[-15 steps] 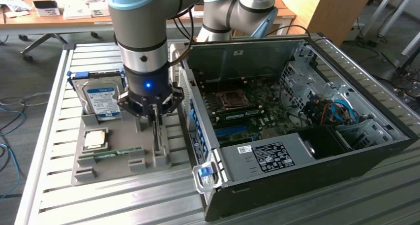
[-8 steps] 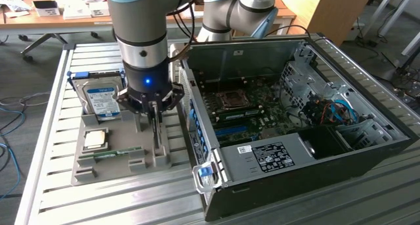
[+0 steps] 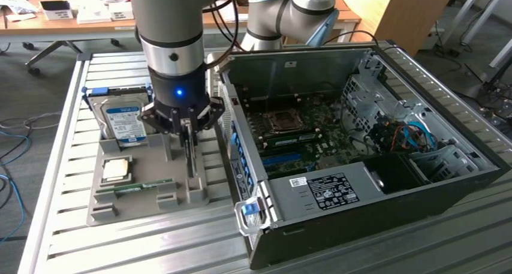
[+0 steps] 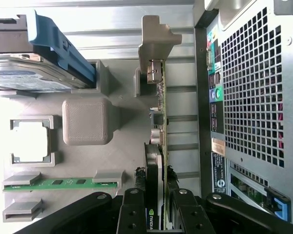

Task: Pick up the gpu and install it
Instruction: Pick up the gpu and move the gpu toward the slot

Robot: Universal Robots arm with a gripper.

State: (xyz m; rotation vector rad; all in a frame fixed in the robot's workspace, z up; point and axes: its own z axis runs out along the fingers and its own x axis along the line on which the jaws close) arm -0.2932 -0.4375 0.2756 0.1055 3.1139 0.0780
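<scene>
The gpu [image 3: 191, 163] hangs on its edge just above a slot of the grey holder tray [image 3: 152, 209], just beside the open computer case [image 3: 448, 184]. In the wrist view the gpu [image 4: 160, 105] is a thin green board with a dark cooler, and its silvery bracket end is clear of a grey post of the tray. My gripper [image 3: 189, 143] hangs straight above it. My gripper [image 4: 157, 202] has its black fingers [image 4: 133, 209] pressed on both faces of the card, shut on it. The card is held just above the tray.
A hard drive [image 3: 124, 115] with a blue-white label, a processor chip [image 3: 116, 169] and a narrow green memory stick [image 3: 136, 186] sit in the tray. The motherboard [image 3: 304, 136] lies exposed inside the case. A desk stands at the back.
</scene>
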